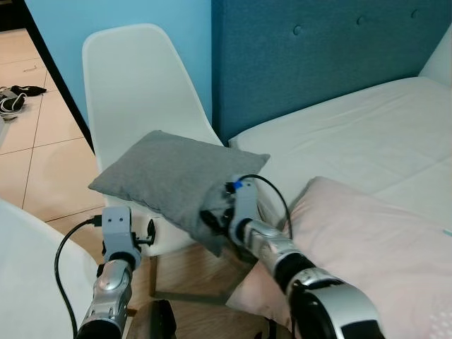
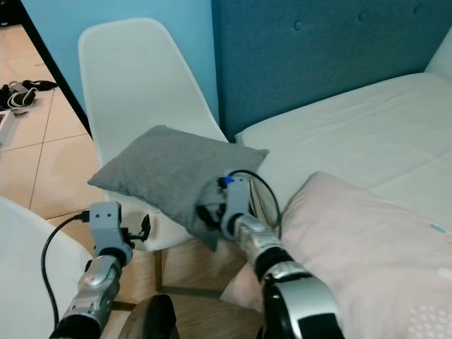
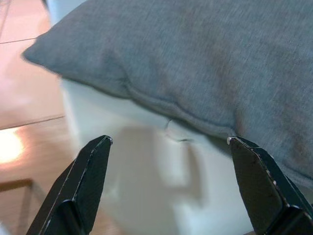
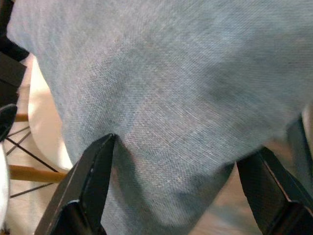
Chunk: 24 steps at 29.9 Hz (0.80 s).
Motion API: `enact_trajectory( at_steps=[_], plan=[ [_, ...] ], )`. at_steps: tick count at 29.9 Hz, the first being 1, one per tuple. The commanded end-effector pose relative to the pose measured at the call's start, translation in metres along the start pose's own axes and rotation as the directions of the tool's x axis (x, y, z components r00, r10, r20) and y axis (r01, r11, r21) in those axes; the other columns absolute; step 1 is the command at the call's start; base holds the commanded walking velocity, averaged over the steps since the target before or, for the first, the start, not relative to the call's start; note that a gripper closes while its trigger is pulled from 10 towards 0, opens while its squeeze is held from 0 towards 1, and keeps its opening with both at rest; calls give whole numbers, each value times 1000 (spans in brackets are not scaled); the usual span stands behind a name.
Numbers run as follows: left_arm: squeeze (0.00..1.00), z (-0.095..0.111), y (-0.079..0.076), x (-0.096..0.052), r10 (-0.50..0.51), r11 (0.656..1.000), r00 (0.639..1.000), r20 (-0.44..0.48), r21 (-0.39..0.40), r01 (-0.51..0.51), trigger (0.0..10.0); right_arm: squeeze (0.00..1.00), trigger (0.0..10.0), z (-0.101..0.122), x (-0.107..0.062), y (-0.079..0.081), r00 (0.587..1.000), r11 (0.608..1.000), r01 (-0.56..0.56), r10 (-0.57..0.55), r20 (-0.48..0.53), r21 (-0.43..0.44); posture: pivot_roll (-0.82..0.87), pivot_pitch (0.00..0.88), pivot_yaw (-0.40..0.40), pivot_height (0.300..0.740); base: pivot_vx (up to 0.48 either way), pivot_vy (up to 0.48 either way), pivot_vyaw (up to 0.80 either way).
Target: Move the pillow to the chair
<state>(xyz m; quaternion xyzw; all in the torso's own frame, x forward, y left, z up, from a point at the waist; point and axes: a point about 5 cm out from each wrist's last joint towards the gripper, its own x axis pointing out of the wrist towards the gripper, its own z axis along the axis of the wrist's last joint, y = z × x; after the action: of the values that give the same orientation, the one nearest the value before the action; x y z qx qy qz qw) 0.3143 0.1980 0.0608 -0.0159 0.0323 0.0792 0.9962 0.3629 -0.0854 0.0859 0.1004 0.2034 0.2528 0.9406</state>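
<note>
While the grey pillow (image 1: 173, 180) lies across the seat of the white chair (image 1: 141, 85), I see its near corner hanging past the seat's front edge toward the bed. My right gripper (image 4: 178, 188) sits at that overhanging corner, at about four o'clock from the pillow's middle, with both black fingers (image 4: 90, 181) spread wide on either side of the fabric; the cloth bulges between them, but I cannot tell whether the tips touch it. My left gripper (image 3: 168, 183) hovers at roughly seven o'clock from the pillow, just below its seamed edge and in front of the seat's white rim, fingers spread wide apart and closing on nothing.

Beyond the chair, at twelve o'clock, stands a light blue wall (image 1: 113, 14). At two o'clock rises a dark blue tufted headboard (image 1: 318, 56), with the white mattress (image 1: 353, 134) spreading out at three o'clock. A pale pink pillow (image 1: 374, 247) lies close at four o'clock, just beside my right forearm. Tan floor tiles (image 1: 28, 155) show at nine o'clock, with dark clutter (image 1: 14, 97) far off at ten.
</note>
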Motion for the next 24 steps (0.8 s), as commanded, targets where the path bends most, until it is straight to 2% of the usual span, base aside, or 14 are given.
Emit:
enact_trajectory(
  at_steps=[1, 4, 9, 10, 11, 12, 13, 15, 20, 24],
  plan=[
    [0, -9, 5, -3, 26, 1000, 999, -42, -8, -26, 10000, 1000, 10000, 2, -1, 1, 999, 998, -45, 44, 29, 36, -66, 199, -15, 581, 0, 0, 0],
    [0, -6, 10, 2, 43, 999, 997, -57, 6, -43, 10000, 1000, 10000, 2, -13, -15, 994, 991, -100, 96, 52, 84, -98, 160, -4, 581, 0, 0, 0],
    [0, -5, 10, 3, 45, 999, 997, -58, 10, -45, 10000, 1000, 10000, 2, -16, -18, 992, 988, -113, 107, 63, 104, -99, 154, -3, 581, 0, 0, 0],
    [0, -4, 11, 5, 56, 998, 997, -56, 19, -55, 10000, 0, 10000, 7, -20, -23, 986, 971, -140, 119, 118, 192, -103, 128, 5, 581, 0, 0, 0],
    [0, -4, 11, 5, 56, 998, 997, -56, 19, -55, 10000, 0, 10000, 7, -20, -23, 986, 971, -140, 119, 118, 192, -103, 128, 5, 581, 0, 0, 0],
    [0, -2, 13, 7, 77, 996, 995, -57, 40, -74, 10000, 0, 10000, 18, -24, -27, 970, 944, -184, 128, 208, 275, -104, 111, 15, 581, 0, 0, 0],
    [0, -2, 13, 7, 77, 996, 995, -57, 40, -74, 10000, 0, 10000, 18, -24, -27, 970, 944, -184, 128, 208, 275, -104, 111, 15, 581, 0, 0, 0],
    [0, 1, 22, 10, 133, 988, 989, -62, 92, -127, 10000, 0, 10000, 37, -30, -32, 926, 897, -261, 129, 354, 356, -108, 98, 26, 591, 0, 0, 0],
    [0, 2, 35, 13, 206, 972, 975, -85, 131, -194, 10000, 0, 10000, 47, -32, -31, 901, 889, -294, 135, 413, 351, -110, 86, 30, 606, 0, 0, 0],
    [0, -4, 43, 12, 234, 969, 961, -146, 120, -218, 10000, 0, 10000, 43, -30, -29, 902, 888, -291, 130, 412, 356, -110, 64, 31, 621, -410, 0, 0]
  ],
)
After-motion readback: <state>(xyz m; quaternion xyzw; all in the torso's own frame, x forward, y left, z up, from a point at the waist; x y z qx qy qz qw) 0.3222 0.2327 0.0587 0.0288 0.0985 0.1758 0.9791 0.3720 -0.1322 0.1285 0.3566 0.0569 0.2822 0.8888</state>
